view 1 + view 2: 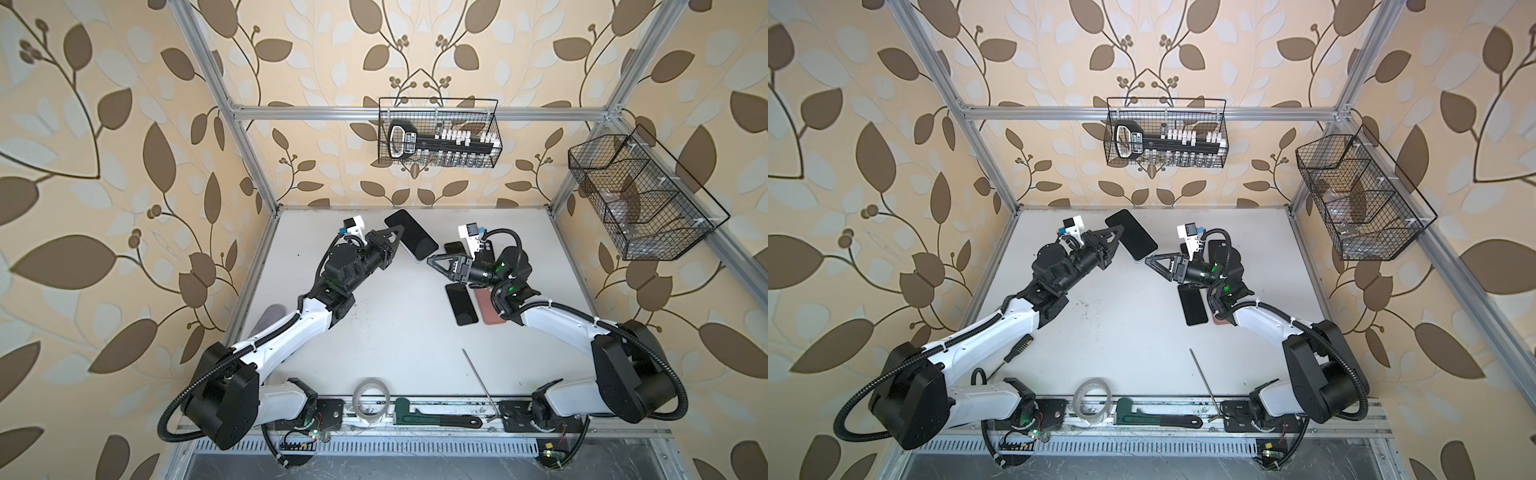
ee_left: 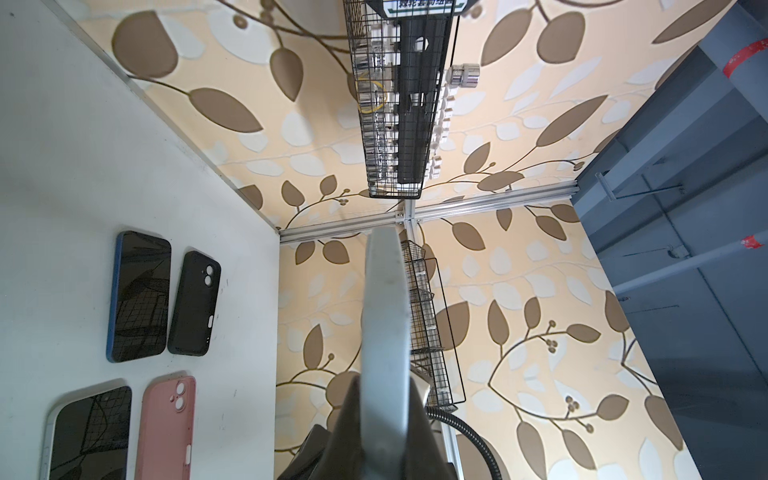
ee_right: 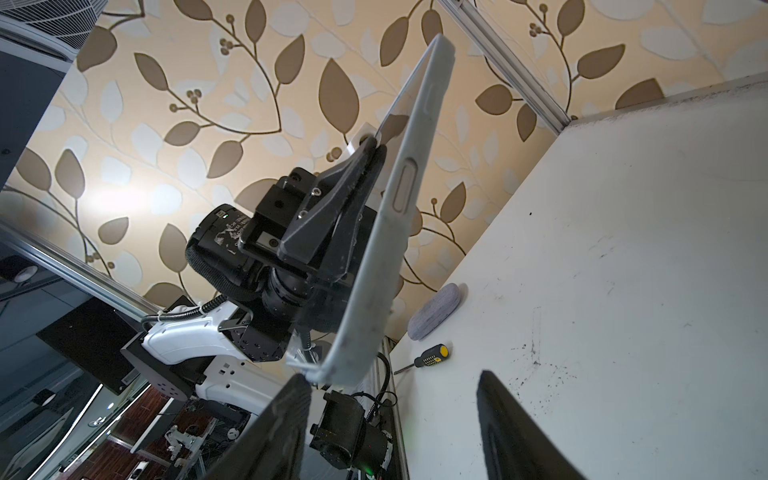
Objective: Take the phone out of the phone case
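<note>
Clamping the stiff, likely slick phone (image 1: 415,239), left gripper (image 1: 397,233) is holding it up; open right gripper (image 1: 432,261) is hovering beside a corner of its soft-looking case (image 3: 380,266), probably peelable there.

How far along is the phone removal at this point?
Done: pink case and black case lie empty. In hand: left pincer shut on the grey-cased phone, held aloft; right pincer open at its corner. Left: pulling that phone out.
</note>
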`<state>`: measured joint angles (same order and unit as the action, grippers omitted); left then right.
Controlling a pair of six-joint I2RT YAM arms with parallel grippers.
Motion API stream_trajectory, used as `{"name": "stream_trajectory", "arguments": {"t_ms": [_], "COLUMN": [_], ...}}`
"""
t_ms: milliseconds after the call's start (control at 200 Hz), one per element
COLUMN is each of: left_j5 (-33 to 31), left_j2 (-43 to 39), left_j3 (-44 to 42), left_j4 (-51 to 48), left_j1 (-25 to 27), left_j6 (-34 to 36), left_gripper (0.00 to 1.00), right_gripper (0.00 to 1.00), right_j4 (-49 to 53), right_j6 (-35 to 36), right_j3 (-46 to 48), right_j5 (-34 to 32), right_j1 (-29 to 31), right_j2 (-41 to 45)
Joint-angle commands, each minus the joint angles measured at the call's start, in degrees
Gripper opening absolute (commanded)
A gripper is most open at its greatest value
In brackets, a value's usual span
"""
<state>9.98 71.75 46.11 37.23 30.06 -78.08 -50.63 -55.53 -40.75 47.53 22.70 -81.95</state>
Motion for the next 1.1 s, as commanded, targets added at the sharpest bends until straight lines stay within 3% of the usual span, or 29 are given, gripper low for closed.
{"name": "stream_trajectory", "arguments": {"t_ms": [0, 450, 770, 1095], "left_j5": [7.14, 7.51, 7.34, 6.51], "left_j2": [-2.44, -2.16, -1.99, -1.79], "left_j3": [4.03, 4.25, 3.4, 3.29], "left_j4": [11.15, 12.45, 13.72, 12.08], "left_j1": [3.21, 3.64, 3.94, 4.14], "left_j6": [-3.22, -3.77, -4.4, -2.55], "left_gripper": [0.0, 0.0, 0.0, 0.0], "right_gripper": [0.63, 0.62, 0.61, 0.6], "right_j4": [2.82, -4.56, -12.64, -11.37], "right_j6": [-2.0, -5.32, -12.63, -10.41], "right_j3": [1.94, 3.87, 3.92, 5.2], "right_j5": [-6.9, -7.56, -8.92, -9.61], "right_j1": [-1.15, -1.3, -2.44, -1.86], "right_j2": [-3.26, -7.09, -9.94, -8.64]}}
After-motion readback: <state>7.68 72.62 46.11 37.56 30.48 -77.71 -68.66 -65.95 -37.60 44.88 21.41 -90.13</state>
